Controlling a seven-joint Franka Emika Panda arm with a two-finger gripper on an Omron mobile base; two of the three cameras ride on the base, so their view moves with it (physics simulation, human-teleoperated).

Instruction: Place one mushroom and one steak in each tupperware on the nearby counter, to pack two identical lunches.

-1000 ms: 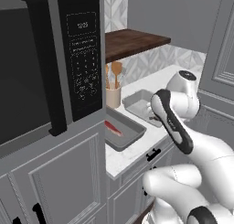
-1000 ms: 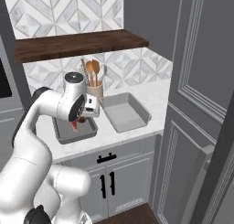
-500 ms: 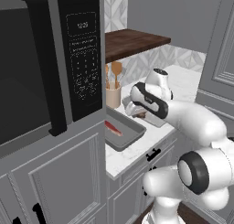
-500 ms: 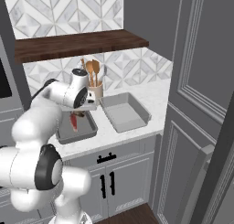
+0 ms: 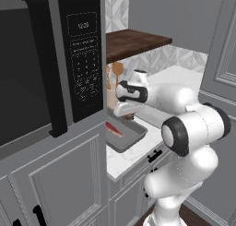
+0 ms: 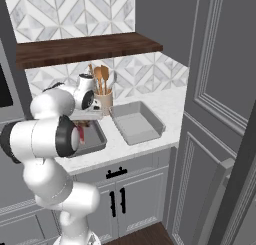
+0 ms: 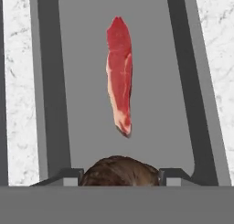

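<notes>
Microwave: dark, mounted at the far left above grey cabinets.

Steak: one red, white-streaked slab, laid flat on the floor of the left tupperware, seen in the left base view at.

Mushroom: brown rounded lump, clamped between the two fingers and held above the near end of the same tray, apart from the steak.

Gripper: closed on the mushroom, positioned over the left tupperware.

Utensil holder: beige pot with wooden spoons, set on the bench by the backsplash, behind and between the two trays.

Right tupperware: grey tray placed just beside the left one.

Wooden shelf: dark brown, fixed above the bench.
</notes>
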